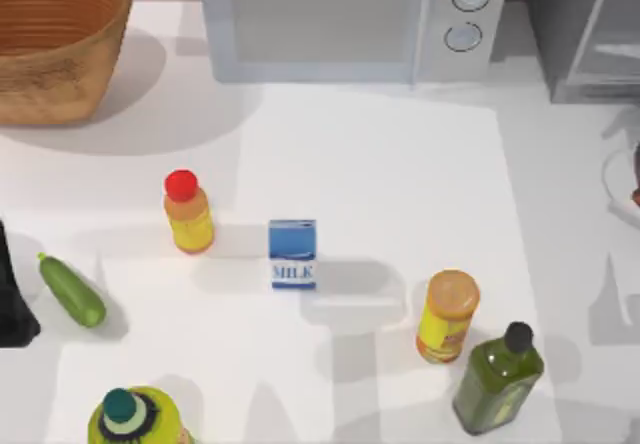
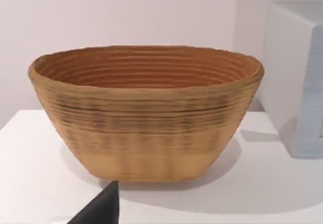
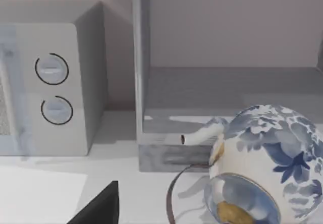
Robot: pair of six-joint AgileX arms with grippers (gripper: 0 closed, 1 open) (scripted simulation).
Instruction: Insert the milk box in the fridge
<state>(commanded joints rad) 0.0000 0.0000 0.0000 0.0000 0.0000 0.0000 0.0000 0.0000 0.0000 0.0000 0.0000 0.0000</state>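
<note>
Right now your milk box (image 1: 292,253), a small smooth carton, stands upright mid-table, well apart from the fridge (image 1: 585,29) at the far right. Its height is its long axis. You cannot tell how either set of jaws stands. Judging by the fridge's side, your right arm seems better placed. The fridge door appears open.

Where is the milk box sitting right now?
In the top view the milk box stands upright near the table's middle, between the red-capped yellow bottle on its left and the orange-lidded jar to its lower right, well short of the fridge.
</note>
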